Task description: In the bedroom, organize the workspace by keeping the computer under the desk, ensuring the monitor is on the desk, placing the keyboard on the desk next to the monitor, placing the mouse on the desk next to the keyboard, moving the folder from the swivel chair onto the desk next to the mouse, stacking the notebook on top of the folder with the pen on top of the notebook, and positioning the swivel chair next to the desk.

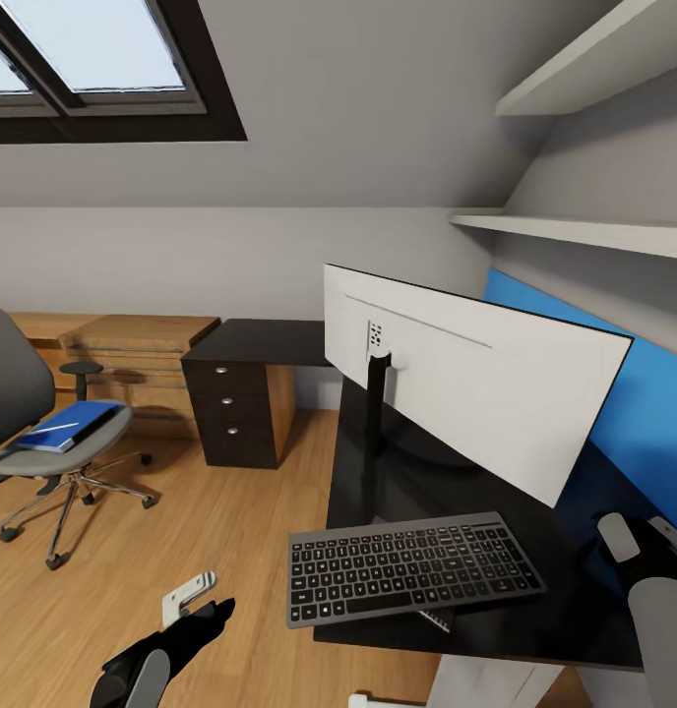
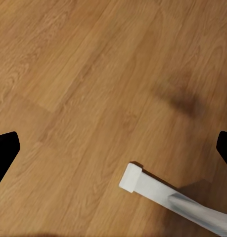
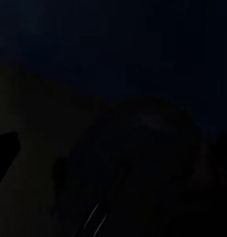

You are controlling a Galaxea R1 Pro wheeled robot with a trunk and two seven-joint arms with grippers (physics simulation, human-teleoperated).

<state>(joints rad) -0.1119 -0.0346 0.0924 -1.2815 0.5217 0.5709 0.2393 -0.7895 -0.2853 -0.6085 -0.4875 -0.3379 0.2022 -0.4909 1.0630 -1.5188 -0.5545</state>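
The monitor (image 1: 476, 388) stands on the black desk (image 1: 565, 605) with its white back toward me. In front of it lies the keyboard (image 1: 412, 567), its left end slightly over the desk's left edge. Far left, the swivel chair (image 1: 43, 433) stands apart from the desk with the blue folder (image 1: 68, 425) on its seat. A thin white stick, apparently the pen (image 1: 55, 430), lies on the folder. My left gripper (image 1: 196, 605) hangs open over the floor, its fingertips (image 2: 4, 148) wide apart. My right gripper (image 1: 648, 541) is low over the desk's right end, open. The notebook sticks out from under the keyboard. The mouse and computer are out of view.
The desk's dark drawer unit (image 1: 230, 413) stands at the back, with a low light-wood cabinet (image 1: 132, 359) to its left. A white desk foot (image 2: 143, 183) lies on the wood floor (image 1: 181, 511). Wall shelves (image 1: 575, 231) hang above the blue back panel (image 1: 653, 413).
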